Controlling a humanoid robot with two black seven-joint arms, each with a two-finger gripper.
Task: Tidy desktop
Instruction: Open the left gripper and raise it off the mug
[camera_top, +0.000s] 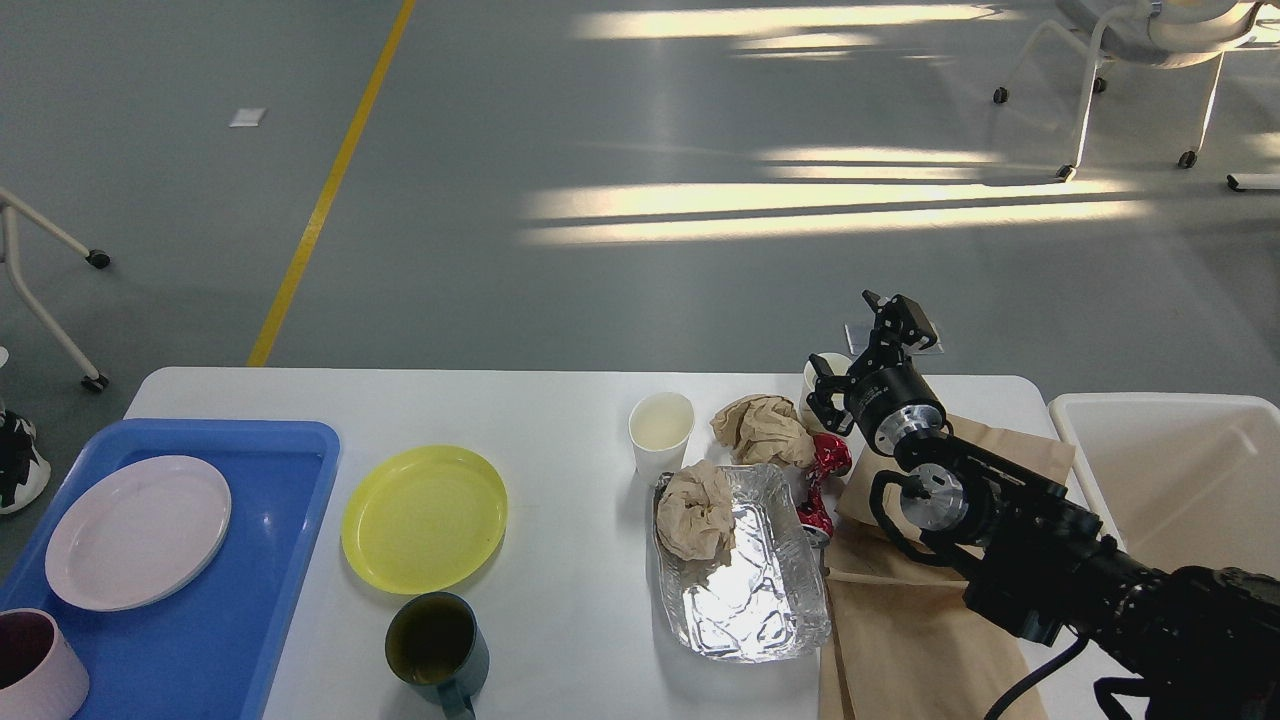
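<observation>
yellow plate (424, 518), foil tray (745, 585), blue tray (255, 600), dark mug (437, 642)

Your right gripper (868, 352) hides most of the paper cup (822, 372) behind it | right arm covers part of the brown paper bag (900, 620) below the gripper | pink cup (35, 665) far left of it cut by the frame edge | white bin (1170, 470) to its right also cut off.

Bright, sharp; sunlit streaks on floor (800, 205)

No legible text, labels, brands or numbers on anything in view.
</observation>
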